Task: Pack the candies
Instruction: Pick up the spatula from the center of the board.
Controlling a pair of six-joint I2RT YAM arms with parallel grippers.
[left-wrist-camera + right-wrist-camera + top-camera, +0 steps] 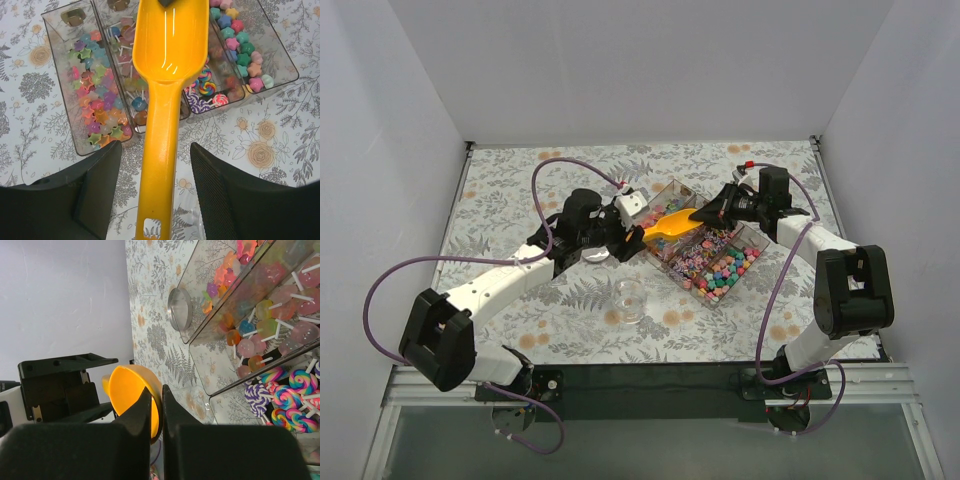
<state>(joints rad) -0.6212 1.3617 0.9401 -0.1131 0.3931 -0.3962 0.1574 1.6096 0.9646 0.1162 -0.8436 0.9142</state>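
The candies (715, 265) lie sorted in a clear divided tray (672, 188): stars (97, 100), lollipops (270, 325), swirl lollipops (205, 85) and flower shapes (242, 50). An orange scoop (670, 223) hangs empty over the tray. My right gripper (705, 215) is shut on the rim of the scoop's bowl (127, 395), its fingertips (156, 390) pinching the wall. My left gripper (156, 147) is open, one finger on each side of the scoop's handle (162, 165) with a gap on both sides.
A clear glass jar (631, 300) stands open on the flowered cloth in front of the tray. Its round metal lid (179, 307) lies flat beside the tray's left side. White walls close in the table on three sides.
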